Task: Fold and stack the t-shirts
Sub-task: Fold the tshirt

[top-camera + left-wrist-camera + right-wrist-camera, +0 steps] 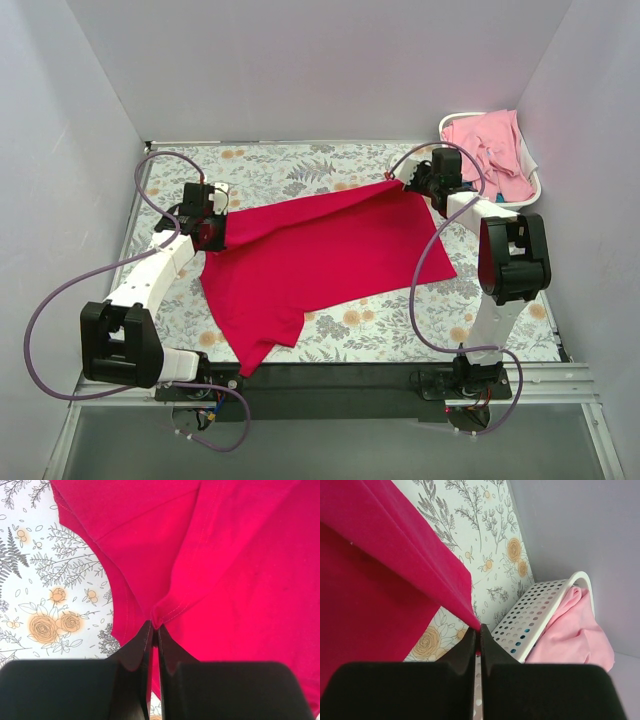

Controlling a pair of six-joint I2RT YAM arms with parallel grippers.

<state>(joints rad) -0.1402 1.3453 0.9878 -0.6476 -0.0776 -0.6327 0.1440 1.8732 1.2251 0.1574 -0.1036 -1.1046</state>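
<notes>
Left gripper (155,630) is shown clamped shut on a stitched hem fold of the crimson t-shirt (320,255), the cloth being pinched between the two dark fingers at the shirt's left side. The shirt is spread over the floral counter (290,170), its far edge lifted and drawn taut between the two arms, while the rest is laid flat and one corner is trailed toward the near edge. At the shirt's far right corner, the cloth is held by the right gripper (477,630), whose jaws are pressed together on a raised point of fabric. Just beyond, in the far right corner, the pink t-shirts (488,150) are heaped in a white perforated laundry basket (530,615), apart from the crimson one.
</notes>
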